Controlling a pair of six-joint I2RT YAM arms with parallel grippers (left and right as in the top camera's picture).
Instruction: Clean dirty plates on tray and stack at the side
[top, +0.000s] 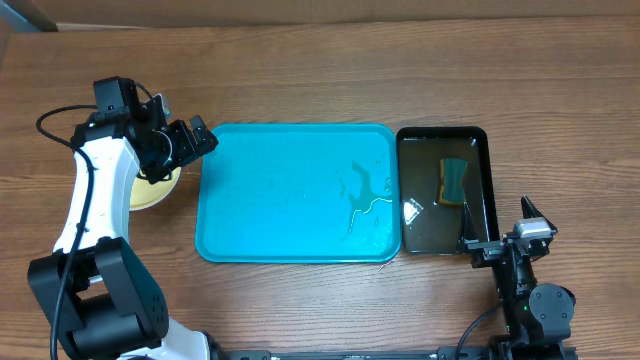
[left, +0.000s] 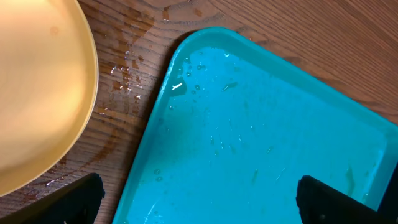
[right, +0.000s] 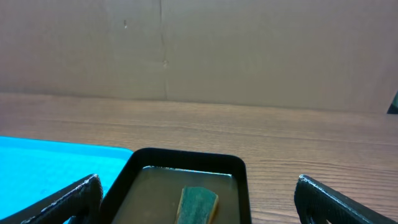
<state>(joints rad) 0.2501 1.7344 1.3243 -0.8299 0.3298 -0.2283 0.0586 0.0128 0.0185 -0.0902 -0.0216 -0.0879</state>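
Turquoise tray x1, yellow plate x1 just beside.

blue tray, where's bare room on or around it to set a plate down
The turquoise tray is bare apart from a puddle at right. Bare table runs along its far and near edges. Crowded: pale yellow plate at its left, black tray with sponge against its right.

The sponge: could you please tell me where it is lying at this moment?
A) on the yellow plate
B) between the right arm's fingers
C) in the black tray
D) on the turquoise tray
C: the overhead view shows the sponge lying inside the black tray, while the turquoise tray beside it holds only wet streaks.
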